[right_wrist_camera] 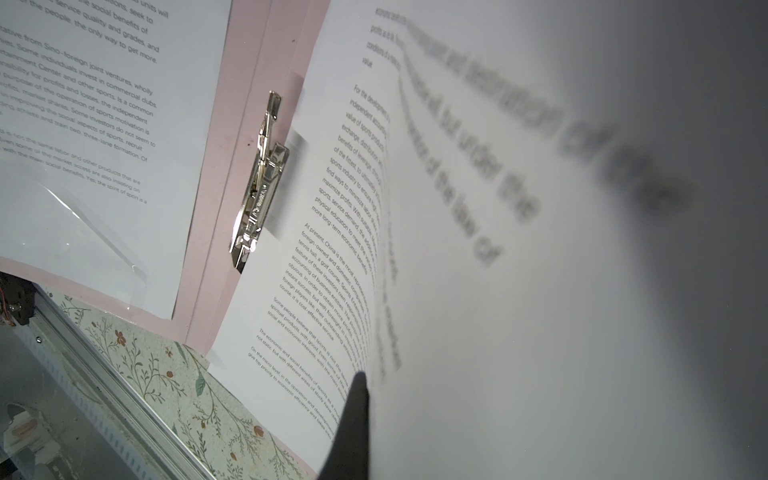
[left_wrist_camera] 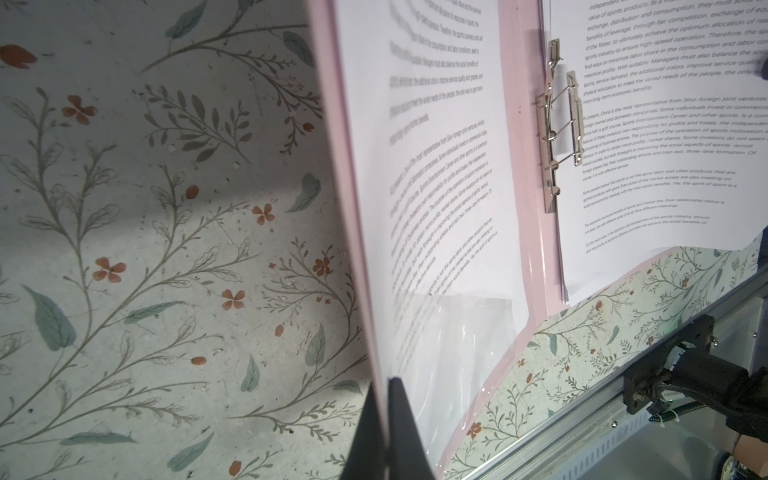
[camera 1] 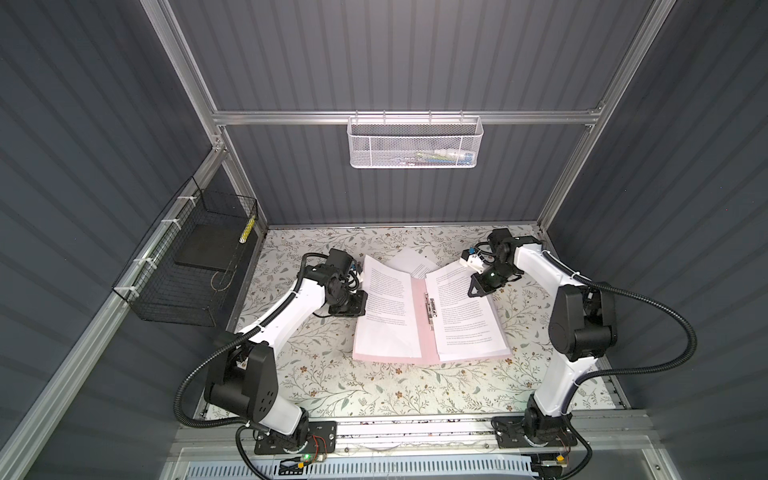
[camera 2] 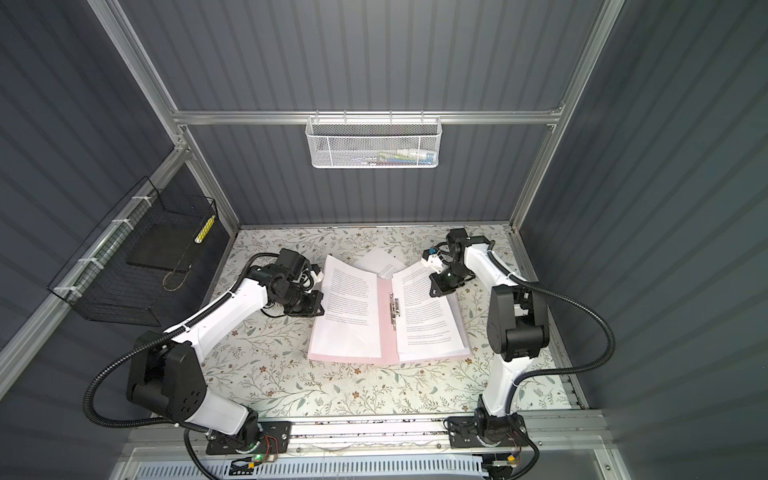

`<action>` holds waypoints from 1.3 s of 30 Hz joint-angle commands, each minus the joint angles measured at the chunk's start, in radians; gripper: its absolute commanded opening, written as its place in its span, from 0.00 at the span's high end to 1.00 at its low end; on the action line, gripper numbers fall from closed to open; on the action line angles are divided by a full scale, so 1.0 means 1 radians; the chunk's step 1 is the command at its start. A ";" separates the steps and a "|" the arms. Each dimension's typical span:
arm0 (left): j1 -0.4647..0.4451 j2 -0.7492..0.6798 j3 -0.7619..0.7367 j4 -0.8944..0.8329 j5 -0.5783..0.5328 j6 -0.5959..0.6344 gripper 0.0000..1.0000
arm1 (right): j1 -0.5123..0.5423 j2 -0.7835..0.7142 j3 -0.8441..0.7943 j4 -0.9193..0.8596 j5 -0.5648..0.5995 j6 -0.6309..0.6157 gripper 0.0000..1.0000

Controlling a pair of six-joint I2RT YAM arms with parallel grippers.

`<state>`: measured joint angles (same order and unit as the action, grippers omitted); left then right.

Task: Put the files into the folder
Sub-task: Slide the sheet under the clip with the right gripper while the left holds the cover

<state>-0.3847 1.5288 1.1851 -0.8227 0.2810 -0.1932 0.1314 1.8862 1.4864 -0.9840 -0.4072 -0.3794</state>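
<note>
The folder (camera 1: 419, 320) lies open at the centre of the tabletop (camera 1: 332, 386), with the metal clip (camera 1: 430, 309) on its spine. My left tool (left_wrist_camera: 384, 384) is pressed together on the edge of the folder's left cover at 10 o'clock; that cover is tilted up. My right tool (camera 1: 474, 286) pinches the files (camera 1: 465, 324) at the right-hand stack's 1 o'clock corner, with the top sheet raised. A loose sheet (camera 1: 409, 259) lies at 12 o'clock, its near edge hidden behind the folder.

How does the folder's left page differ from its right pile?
The left page looks single; the right pile is several sheets. The left page tilts up with the folder flap pinched by the left gripper; the right pile's far corner curls up in the right gripper. Both are printed and face up.
</note>
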 commanded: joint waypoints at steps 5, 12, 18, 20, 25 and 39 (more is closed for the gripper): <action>-0.002 -0.024 -0.002 -0.020 -0.032 0.022 1.00 | -0.005 -0.020 -0.008 -0.030 0.045 -0.057 1.00; -0.002 -0.025 -0.004 -0.018 -0.036 0.022 1.00 | -0.006 -0.019 -0.007 -0.020 0.060 -0.061 1.00; 0.000 -0.030 -0.007 -0.015 -0.038 0.022 1.00 | -0.007 -0.019 -0.020 -0.008 0.095 -0.070 1.00; 0.000 -0.029 -0.007 -0.016 -0.042 0.023 1.00 | -0.007 -0.018 -0.026 -0.005 0.104 -0.074 1.00; 0.001 -0.028 -0.007 -0.015 -0.036 0.022 1.00 | -0.006 -0.012 -0.028 0.007 0.092 -0.063 1.00; 0.003 -0.027 -0.011 -0.010 -0.021 0.023 1.00 | 0.004 0.000 -0.036 0.025 0.082 -0.035 1.00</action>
<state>-0.3851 1.5238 1.1835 -0.8185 0.2794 -0.1932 0.1322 1.8858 1.4506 -0.9527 -0.3141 -0.4232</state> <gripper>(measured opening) 0.045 0.044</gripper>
